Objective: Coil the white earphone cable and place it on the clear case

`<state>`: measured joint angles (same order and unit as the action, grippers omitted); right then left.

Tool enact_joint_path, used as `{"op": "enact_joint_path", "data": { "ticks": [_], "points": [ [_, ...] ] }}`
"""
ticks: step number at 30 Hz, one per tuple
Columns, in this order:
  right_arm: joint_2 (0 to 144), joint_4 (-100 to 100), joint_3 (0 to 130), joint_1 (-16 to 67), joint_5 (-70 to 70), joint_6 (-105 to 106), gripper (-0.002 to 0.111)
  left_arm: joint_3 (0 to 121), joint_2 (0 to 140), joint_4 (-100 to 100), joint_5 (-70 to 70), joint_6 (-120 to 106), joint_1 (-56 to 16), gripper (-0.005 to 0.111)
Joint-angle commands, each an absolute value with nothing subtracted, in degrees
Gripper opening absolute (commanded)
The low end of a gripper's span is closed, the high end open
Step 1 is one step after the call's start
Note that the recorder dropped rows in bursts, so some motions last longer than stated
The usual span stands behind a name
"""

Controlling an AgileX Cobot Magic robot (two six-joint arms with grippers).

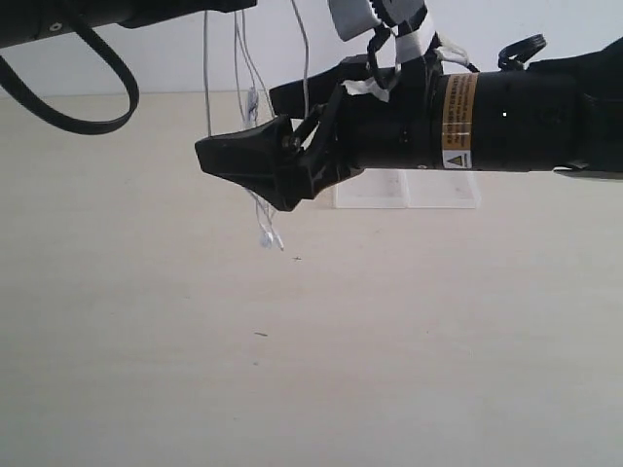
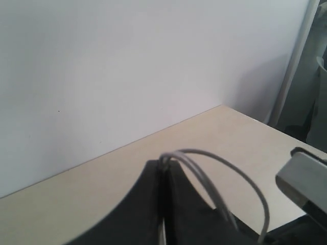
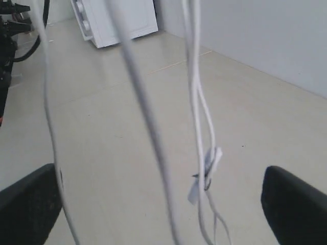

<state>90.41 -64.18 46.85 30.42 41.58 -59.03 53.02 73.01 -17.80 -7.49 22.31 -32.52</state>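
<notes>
The right gripper (image 3: 159,178) stands wide open and grips nothing, its black fingers (image 3: 28,204) on either side of the hanging cable (image 3: 196,102). The strands run between the jaws without clearly touching either one. The cable's long axis is vertical. It drops from the left gripper (image 2: 163,166), which is pinched shut on a loop of it high above the table (image 1: 292,379). Its lower ends dangle well above the surface and do not touch it. The right arm is the nearer one to this hanging length, so closing across the strands looks like the likely next move. The cable is very thin, limp, smooth and whitish, with a small white piece (image 3: 209,163) partway down. The case (image 1: 409,190) is flat, rigid clear plastic. It lies on the pale matte table behind the right arm, apart from the cable.
</notes>
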Motion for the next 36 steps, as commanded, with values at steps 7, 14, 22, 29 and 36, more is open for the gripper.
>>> {"op": "enact_joint_path", "data": {
  "ticks": [7, 14, 22, 29, 36],
  "points": [
    [93.7, -63.1, 49.0, 30.6, 43.1, -58.1, 0.105, 53.4, 72.4, -17.3, -8.4, 23.0, -32.6, 0.0],
    [93.7, -63.2, 49.0, 30.6, 43.4, -58.4, 0.105, 53.4, 72.4, -17.3, -8.4, 23.0, -32.6, 0.0],
    [93.7, -63.2, 49.0, 30.6, 46.4, -61.2, 0.101, 53.4, 72.4, -17.3, -8.4, 23.0, -32.6, 0.0],
    [94.1, -62.9, 49.0, 30.6, 46.8, -61.1, 0.1, 53.4, 72.4, -17.3, -8.4, 23.0, -32.6, 0.0],
    [94.1, -64.6, 49.0, 30.6, 50.1, -61.0, 0.1, 53.4, 72.4, -17.3, -8.4, 23.0, -32.6, 0.0]
  ]
}}
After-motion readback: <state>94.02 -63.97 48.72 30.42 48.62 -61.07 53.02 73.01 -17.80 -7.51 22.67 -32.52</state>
